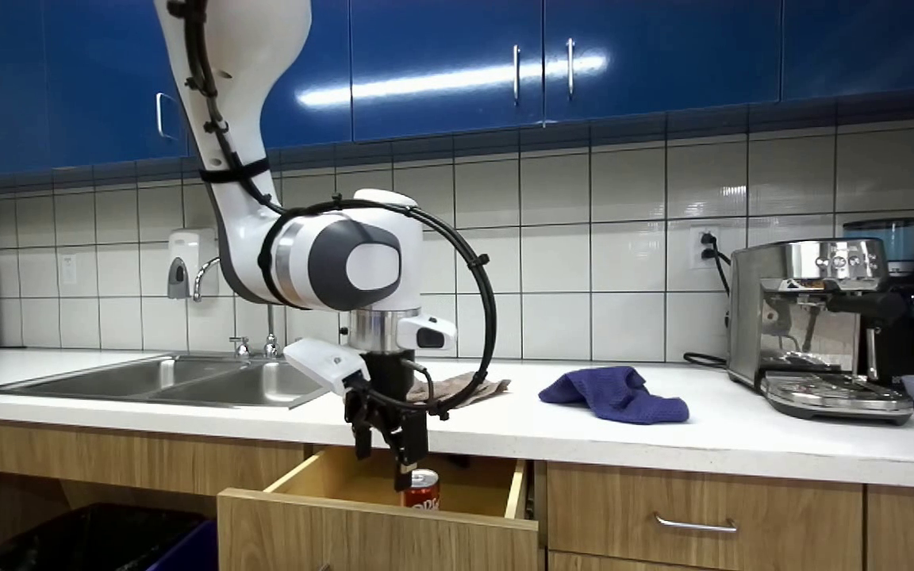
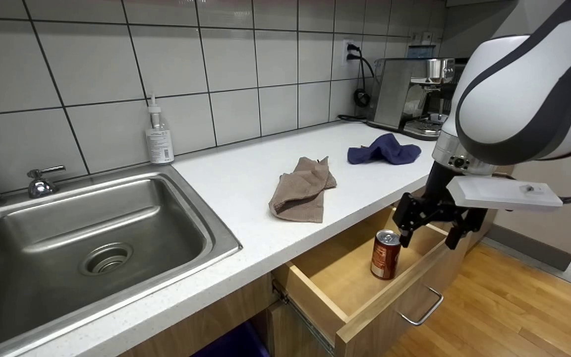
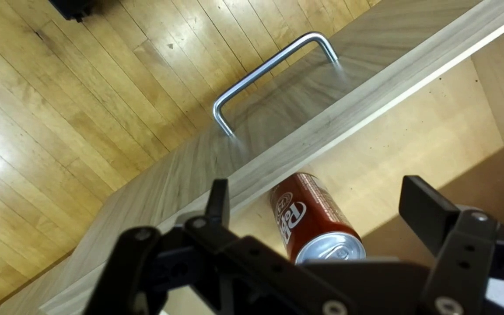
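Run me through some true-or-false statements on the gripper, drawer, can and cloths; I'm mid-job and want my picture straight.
1. The gripper is open. True.
2. The drawer is pulled out, with a can in it. True.
3. The can lies on its side. False: it stands upright.
4. The brown cloth lies nearer the sink than the purple cloth does. True.
5. Both cloths are in the sink. False: both lie on the counter.

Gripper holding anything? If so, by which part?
Nothing held. The gripper is open, nothing between its fingers; the can stands upright in the drawer, ungripped.
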Available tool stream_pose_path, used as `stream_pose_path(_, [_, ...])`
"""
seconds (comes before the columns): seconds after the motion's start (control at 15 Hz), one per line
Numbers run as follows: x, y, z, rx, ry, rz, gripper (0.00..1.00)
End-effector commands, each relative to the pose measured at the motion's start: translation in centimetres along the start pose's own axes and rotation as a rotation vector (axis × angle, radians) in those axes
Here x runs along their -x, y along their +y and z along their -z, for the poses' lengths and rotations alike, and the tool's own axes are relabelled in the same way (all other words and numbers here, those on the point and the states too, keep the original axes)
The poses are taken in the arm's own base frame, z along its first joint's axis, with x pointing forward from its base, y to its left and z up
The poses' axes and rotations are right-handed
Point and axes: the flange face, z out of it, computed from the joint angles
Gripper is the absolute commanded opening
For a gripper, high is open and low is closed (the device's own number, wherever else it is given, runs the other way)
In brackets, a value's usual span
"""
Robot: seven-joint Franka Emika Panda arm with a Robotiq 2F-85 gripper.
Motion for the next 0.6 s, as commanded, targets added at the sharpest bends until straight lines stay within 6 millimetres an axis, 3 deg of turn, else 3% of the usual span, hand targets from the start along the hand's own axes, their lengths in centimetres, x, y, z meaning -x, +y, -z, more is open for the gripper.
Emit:
stream_pose_path(0.0, [0.9,-0.8,0.0,0.004,-0.012,0.046,1.00])
stream_pose_path(0.53, [3.8,-1.1,-1.5,0.045,-0.038,0.270,1.00])
